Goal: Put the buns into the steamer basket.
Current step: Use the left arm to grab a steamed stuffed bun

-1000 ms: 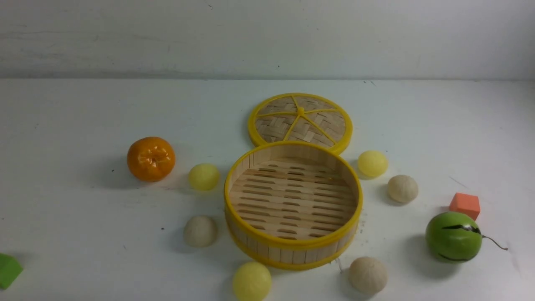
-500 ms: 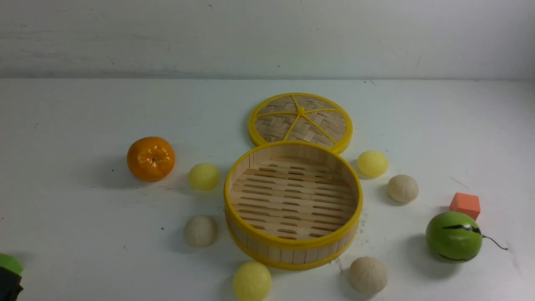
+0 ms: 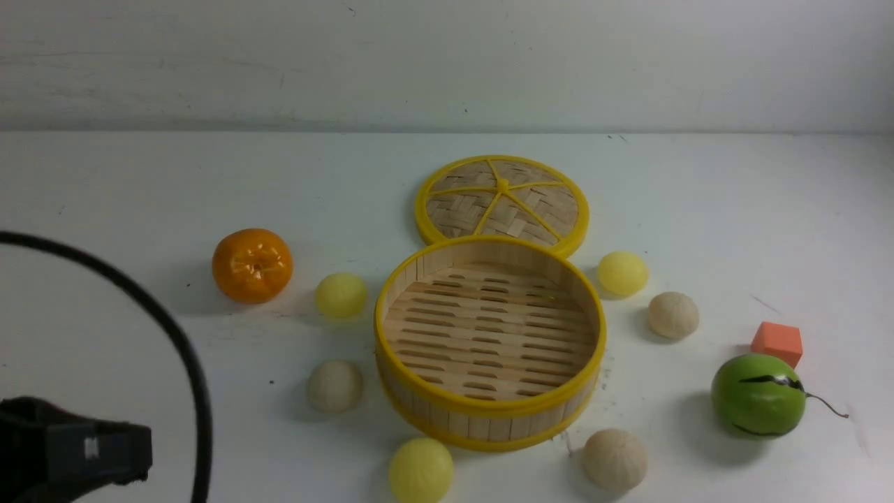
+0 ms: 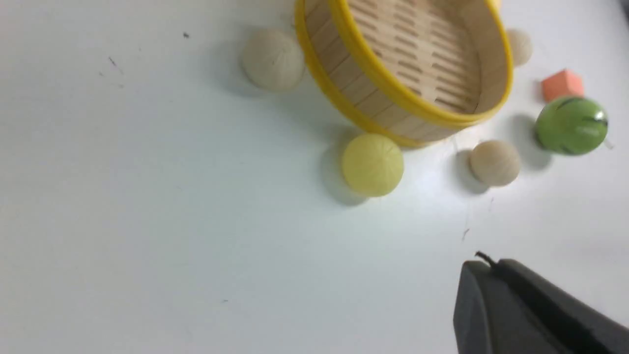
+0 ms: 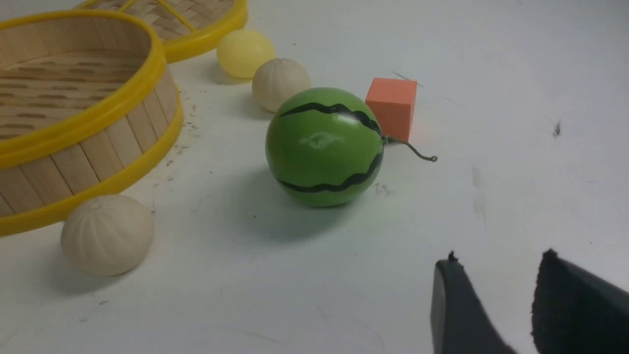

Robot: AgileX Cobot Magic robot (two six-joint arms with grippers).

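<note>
The steamer basket (image 3: 489, 411) stands mid-table with nothing in it. Around it lie six buns: yellow ones (image 3: 341, 295) (image 3: 622, 272) (image 3: 421, 470) and beige ones (image 3: 335, 385) (image 3: 672, 315) (image 3: 614, 459). My left gripper (image 4: 484, 263) is shut with nothing between its jaws, hanging over bare table to the left of the front yellow bun (image 4: 372, 164). The left arm (image 3: 70, 447) shows at the lower left of the front view. My right gripper (image 5: 499, 258) is open and holds nothing, close to the table near the green ball (image 5: 324, 147).
The woven lid (image 3: 501, 202) lies flat behind the basket. An orange fruit (image 3: 252, 265) sits at the left. At the right are the green ball (image 3: 758, 395) and an orange cube (image 3: 777, 343). A black cable (image 3: 174, 335) arcs over the left table.
The left arm and its cable have come up into the front view at the lower left, covering the green block there. Buns and basket have not moved.
</note>
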